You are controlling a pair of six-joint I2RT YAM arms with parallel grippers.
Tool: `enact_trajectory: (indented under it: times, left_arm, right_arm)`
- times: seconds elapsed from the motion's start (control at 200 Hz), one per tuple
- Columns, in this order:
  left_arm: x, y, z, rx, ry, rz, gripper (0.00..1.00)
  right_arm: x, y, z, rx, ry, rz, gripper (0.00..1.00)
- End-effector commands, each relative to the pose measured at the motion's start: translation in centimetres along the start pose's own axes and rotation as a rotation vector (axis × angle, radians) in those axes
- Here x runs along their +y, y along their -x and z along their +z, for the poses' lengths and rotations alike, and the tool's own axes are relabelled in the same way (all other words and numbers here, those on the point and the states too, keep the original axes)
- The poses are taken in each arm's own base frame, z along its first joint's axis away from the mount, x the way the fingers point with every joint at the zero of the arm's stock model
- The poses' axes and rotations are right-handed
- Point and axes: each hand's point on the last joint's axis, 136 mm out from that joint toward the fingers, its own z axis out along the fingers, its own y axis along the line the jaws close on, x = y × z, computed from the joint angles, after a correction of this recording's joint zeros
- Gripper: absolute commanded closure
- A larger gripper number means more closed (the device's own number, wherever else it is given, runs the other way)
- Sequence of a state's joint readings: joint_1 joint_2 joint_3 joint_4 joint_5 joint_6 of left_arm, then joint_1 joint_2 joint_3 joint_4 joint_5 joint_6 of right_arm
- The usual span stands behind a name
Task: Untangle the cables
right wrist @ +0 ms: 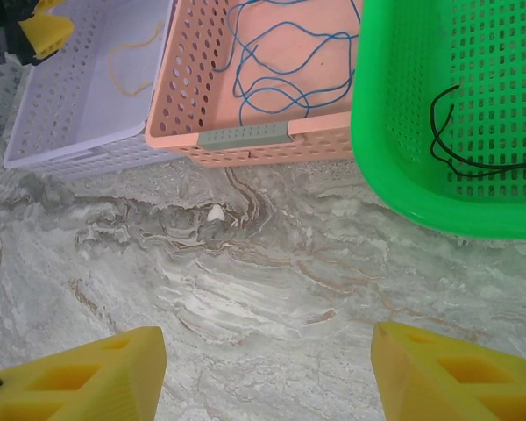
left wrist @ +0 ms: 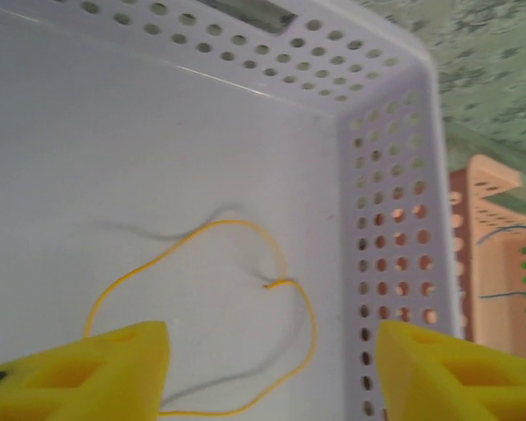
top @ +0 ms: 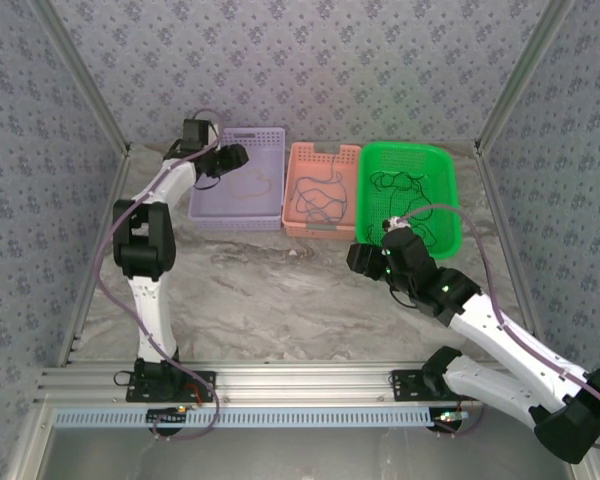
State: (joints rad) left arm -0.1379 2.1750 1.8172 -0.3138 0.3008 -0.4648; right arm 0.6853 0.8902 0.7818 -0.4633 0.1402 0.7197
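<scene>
Yellow fingers [left wrist: 96, 368] of the left gripper [left wrist: 272, 351] sit nearest our lens. They are spread wide, with nothing between them. Below them the yellow cable [left wrist: 223, 222] lies loose on the floor of the lilac basket [left wrist: 394, 219], and part of its loop runs under the gap.

We find the right gripper [right wrist: 267, 342] likewise wide open and empty, hanging over bare table [right wrist: 245, 263]. The blue cable [right wrist: 285, 83] lies in the pink basket [right wrist: 245, 136] and the black cable [right wrist: 435, 132] in the green basket [right wrist: 377, 140]. We judge the three strands separated, one per basket.

Hazards:
- The yellow cable is thin and light. A finger that dips or drags while leaving the basket could hook the loop and carry it over the rim.
- The perforated lilac wall stands just beside one left finger. A sideways exit could catch it and shove the basket against the pink one, which touches it.

Clearances: we advise a straight lift for the left gripper — room is open above, tight to the side. The right gripper has free table all round; the near basket rims lie ahead of it, well apart.
</scene>
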Motion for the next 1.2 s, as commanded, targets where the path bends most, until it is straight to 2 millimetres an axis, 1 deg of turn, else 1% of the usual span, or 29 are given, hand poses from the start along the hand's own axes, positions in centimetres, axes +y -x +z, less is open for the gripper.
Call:
enact_trajectory:
  times: [0.0, 0.03, 0.05, 0.14, 0.22, 0.285, 0.325, 0.425, 0.455, 0.49, 0.515, 0.53, 0.66, 0.665, 0.675, 0.685, 0.71, 0.774, 0.789, 0.809, 0.819, 0.884, 0.919, 0.984, 0.994, 1.049, 1.109, 1.144, 1.194]
  left_arm:
    - [0.1, 1.5, -1.6, -0.066, 0.093, 0.031, 0.31]
    - [0.1, 1.6, -1.9, -0.08, 0.109, 0.035, 0.24]
    - [0.3, 1.6, -2.2, -0.09, 0.125, 0.038, 0.21]
    - [0.5, 2.0, -3.8, -0.143, 0.175, 0.041, 0.19]
    - [0.4, 2.6, -6.3, -0.209, 0.213, 0.031, 0.19]
    - [0.1, 2.9, -8.9, -0.259, 0.252, 0.03, 0.19]
    - [0.0, 3.0, -11.0, -0.296, 0.289, 0.021, 0.19]
    - [-0.7, 2.1, -15.7, -0.365, 0.315, 0.015, 0.19]
    - [-0.7, 1.5, -16.9, -0.375, 0.326, 0.011, 0.19]
    - [-0.7, 0.7, -18.5, -0.384, 0.342, 0.003, 0.19]
    - [-0.6, 0.1, -19.5, -0.384, 0.347, -0.003, 0.19]
    - [-0.6, -0.4, -20.1, -0.386, 0.349, -0.006, 0.19]
    - [-0.1, -5.1, -24.5, -0.363, 0.339, -0.035, 0.18]
    - [-0.1, -5.3, -24.5, -0.36, 0.338, -0.035, 0.16]
    - [-0.1, -5.7, -24.9, -0.361, 0.332, -0.036, 0.06]
    - [0.0, -6.1, -25.2, -0.357, 0.331, -0.036, 0.02]
    - [0.0, -7.2, -25.8, -0.355, 0.315, -0.033, 0.01]
    - [0.2, -9.8, -27.7, -0.345, 0.27, -0.036, 0.01]
    - [0.2, -10.3, -28.1, -0.346, 0.26, -0.038, 0.01]
    - [0.2, -11.0, -28.6, -0.344, 0.247, -0.042, 0.01]
    - [0.6, -11.6, -28.6, -0.334, 0.249, -0.043, 0.01]
    - [1.0, -13.7, -29.9, -0.321, 0.222, -0.054, 0.01]
    - [1.6, -14.8, -30.4, -0.312, 0.231, -0.062, 0.01]
    - [2.7, -16.0, -31.7, -0.323, 0.262, -0.084, 0.01]
    - [3.2, -16.5, -31.8, -0.312, 0.278, -0.087, 0.01]
    - [4.6, -17.3, -32.7, -0.323, 0.337, -0.12, 0.01]
    - [6.9, -17.8, -34.0, -0.354, 0.458, -0.187, 0.01]
    - [8.3, -18.1, -34.6, -0.374, 0.534, -0.223, 0.01]
    - [9.3, -18.2, -34.8, -0.399, 0.587, -0.227, 0.01]
  right_arm:
    - [0.3, 0.4, 0.0, -0.01, 0.014, -0.029, 0.34]
    - [0.2, 0.3, 0.1, -0.005, 0.012, -0.032, 0.34]
    - [0.3, 0.5, 0.0, -0.008, 0.013, -0.034, 0.34]
    - [0.4, 0.5, 0.0, -0.004, 0.016, -0.044, 0.34]
    - [0.4, 0.6, -0.2, -0.006, 0.014, -0.057, 0.34]
    - [0.3, 0.6, -0.4, -0.008, 0.01, -0.073, 0.34]
    - [0.2, 0.8, -0.7, -0.015, 0.003, -0.074, 0.34]
    - [-0.1, 1.4, -1.8, -0.04, -0.016, -0.148, 0.33]
    - [-0.1, 1.6, -2.2, -0.047, -0.016, -0.167, 0.3]
    - [-0.1, 1.8, -2.7, -0.058, -0.009, -0.192, 0.16]
    - [0.2, 1.9, -3.1, -0.068, 0.005, -0.21, 0.03]
    - [0.3, 2.0, -3.4, -0.073, 0.013, -0.222, 0.01]
    - [0.8, 2.6, -6.0, -0.137, 0.074, -0.284, 0.01]
    - [0.8, 2.6, -6.1, -0.14, 0.076, -0.286, 0.01]
    - [0.8, 2.7, -6.4, -0.147, 0.078, -0.288, 0.01]
    - [0.7, 2.8, -6.6, -0.156, 0.077, -0.288, 0.01]
    - [0.4, 2.9, -7.2, -0.173, 0.073, -0.285, 0.01]
    - [-0.4, 3.7, -8.8, -0.238, 0.049, -0.283, 0.01]
    - [-0.7, 4.0, -9.2, -0.261, 0.039, -0.277, 0.01]
    - [-1.5, 3.8, -9.6, -0.265, 0.012, -0.275, 0.01]
    - [-1.8, 3.9, -9.9, -0.279, 0.0, -0.269, 0.01]
    - [-3.2, 4.8, -11.7, -0.362, -0.044, -0.243, 0.01]
    - [-4.0, 5.4, -12.7, -0.41, -0.072, -0.213, 0.01]
    - [-6.2, 6.0, -14.1, -0.458, -0.17, -0.119, 0.01]
    - [-6.4, 6.1, -14.4, -0.465, -0.182, -0.111, 0.01]
    - [-7.4, 6.5, -14.8, -0.489, -0.241, -0.076, 0.01]
    - [-8.7, 6.8, -14.7, -0.518, -0.325, -0.052, 0.01]
    - [-9.6, 6.8, -14.4, -0.529, -0.383, -0.04, 0.01]
    - [-10.5, 6.7, -13.4, -0.536, -0.451, -0.063, 0.01]
